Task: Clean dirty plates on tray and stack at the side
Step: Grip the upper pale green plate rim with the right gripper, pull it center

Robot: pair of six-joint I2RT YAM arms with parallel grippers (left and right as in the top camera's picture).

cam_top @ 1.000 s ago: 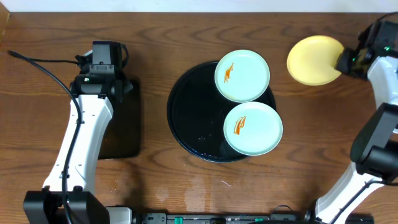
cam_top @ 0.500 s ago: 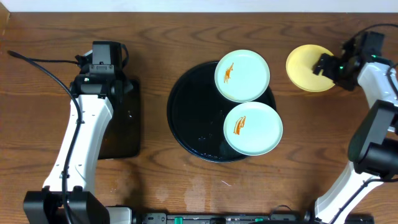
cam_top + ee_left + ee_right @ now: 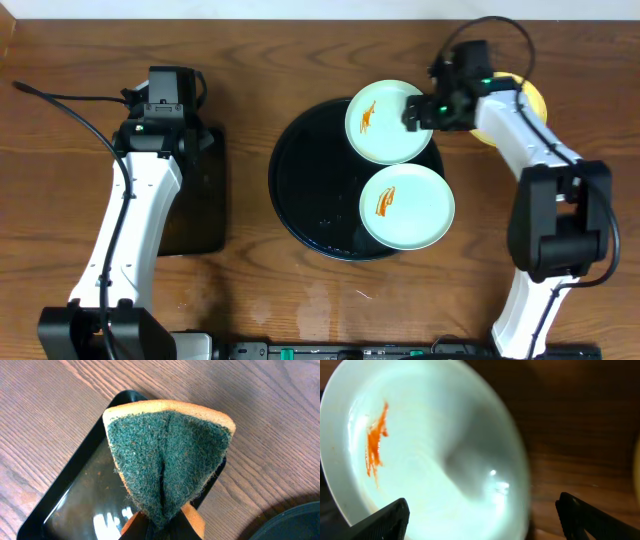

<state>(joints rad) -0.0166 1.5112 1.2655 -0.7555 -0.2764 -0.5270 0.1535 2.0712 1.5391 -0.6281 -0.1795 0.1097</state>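
The round black tray (image 3: 300, 185) holds two mint plates, each with an orange smear: an upper plate (image 3: 383, 125) and a lower plate (image 3: 407, 207). A yellow plate (image 3: 538, 98) lies on the table to the right, mostly hidden by my right arm. My right gripper (image 3: 420, 112) hangs open over the upper plate's right edge. In the right wrist view the plate (image 3: 430, 450) fills about the left two thirds of the frame, and the right gripper (image 3: 485, 515) has one finger on each side of the rim. My left gripper (image 3: 162, 529) is shut on a green-and-orange sponge (image 3: 167, 460).
A small rectangular black tray (image 3: 195, 215) lies under my left wrist at the table's left; its glossy floor (image 3: 85, 505) shows below the sponge. The left arm (image 3: 125, 230) runs from the front edge. The right arm (image 3: 545, 220) crosses the table's right side.
My right gripper opened and let go of the yellow plate on the table at the right. It then swung left to the upper mint plate. The left arm has not moved.
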